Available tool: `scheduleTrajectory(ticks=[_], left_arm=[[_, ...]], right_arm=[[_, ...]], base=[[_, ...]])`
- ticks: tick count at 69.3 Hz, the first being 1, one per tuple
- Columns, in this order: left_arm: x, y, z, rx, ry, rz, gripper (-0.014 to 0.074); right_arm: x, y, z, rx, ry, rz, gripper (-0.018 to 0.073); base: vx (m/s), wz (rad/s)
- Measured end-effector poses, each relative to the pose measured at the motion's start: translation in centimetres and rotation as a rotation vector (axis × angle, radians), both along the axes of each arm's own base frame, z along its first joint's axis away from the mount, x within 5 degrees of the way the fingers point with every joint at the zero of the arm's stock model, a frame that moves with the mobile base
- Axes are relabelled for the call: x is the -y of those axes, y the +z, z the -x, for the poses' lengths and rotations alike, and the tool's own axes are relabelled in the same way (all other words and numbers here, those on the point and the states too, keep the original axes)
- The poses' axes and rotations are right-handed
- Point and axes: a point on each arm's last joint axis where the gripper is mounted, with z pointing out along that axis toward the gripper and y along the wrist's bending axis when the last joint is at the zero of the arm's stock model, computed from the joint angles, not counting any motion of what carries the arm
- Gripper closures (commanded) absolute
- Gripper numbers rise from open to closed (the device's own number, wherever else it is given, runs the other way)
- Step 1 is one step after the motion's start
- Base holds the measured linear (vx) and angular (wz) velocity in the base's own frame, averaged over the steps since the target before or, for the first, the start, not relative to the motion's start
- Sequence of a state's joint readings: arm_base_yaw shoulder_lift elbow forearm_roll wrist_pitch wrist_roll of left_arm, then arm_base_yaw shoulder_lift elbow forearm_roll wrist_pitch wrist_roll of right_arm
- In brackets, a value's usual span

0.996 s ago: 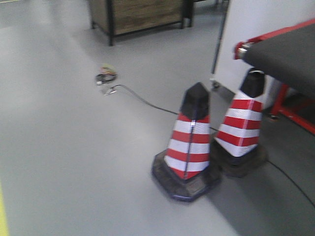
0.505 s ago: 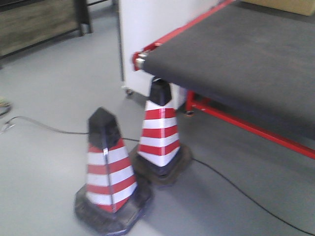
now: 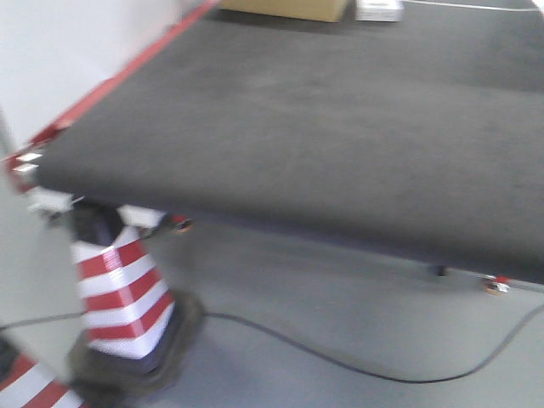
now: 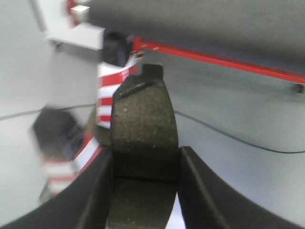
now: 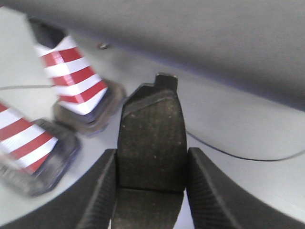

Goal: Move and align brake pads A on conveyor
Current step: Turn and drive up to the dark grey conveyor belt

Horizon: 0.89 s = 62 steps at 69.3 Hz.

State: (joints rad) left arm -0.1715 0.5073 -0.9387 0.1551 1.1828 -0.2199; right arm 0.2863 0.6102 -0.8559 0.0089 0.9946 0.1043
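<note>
The conveyor fills most of my front view: a wide matte dark belt, its near edge running across the frame, with a red edge strip down its left side. Under and in front of it lies the grey floor. A pale wall panel stands to the left of the belt.

A red-and-white striped traffic cone stands on the floor by the belt's near left corner, its dark tip tucked under the roller end. A second cone is cut off by the bottom left corner of the frame. At the far end of the belt I can see the edge of a cardboard box. It sits on the belt. A thin black cable curves over the floor below the belt's near edge.

My left claw is clamped on the left-hand pad, one of the brake pads. Both fingers press its long sides, and its tabbed end points ahead. My right claw grips the right-hand pad the same way. Both pads hang over the floor, short of the belt, which lies ahead of them in each wrist view.
</note>
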Motion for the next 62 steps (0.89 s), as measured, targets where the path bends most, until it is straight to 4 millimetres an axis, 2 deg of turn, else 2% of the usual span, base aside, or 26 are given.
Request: scheduleTrajectory(ticks=[24, 62], left_arm=[[0.01, 0.00, 0.00, 0.000, -0.001, 0.001, 0.0603], [0.01, 0.01, 0.00, 0.001, -0.001, 0.001, 0.0603]], right_arm=[[0.02, -0.04, 0.02, -0.004, 0.000, 0.003, 0.0571], [0.02, -0.04, 0.03, -0.005, -0.001, 0.004, 0.0571]], base=[[0.38, -0.52], [0.37, -0.12]])
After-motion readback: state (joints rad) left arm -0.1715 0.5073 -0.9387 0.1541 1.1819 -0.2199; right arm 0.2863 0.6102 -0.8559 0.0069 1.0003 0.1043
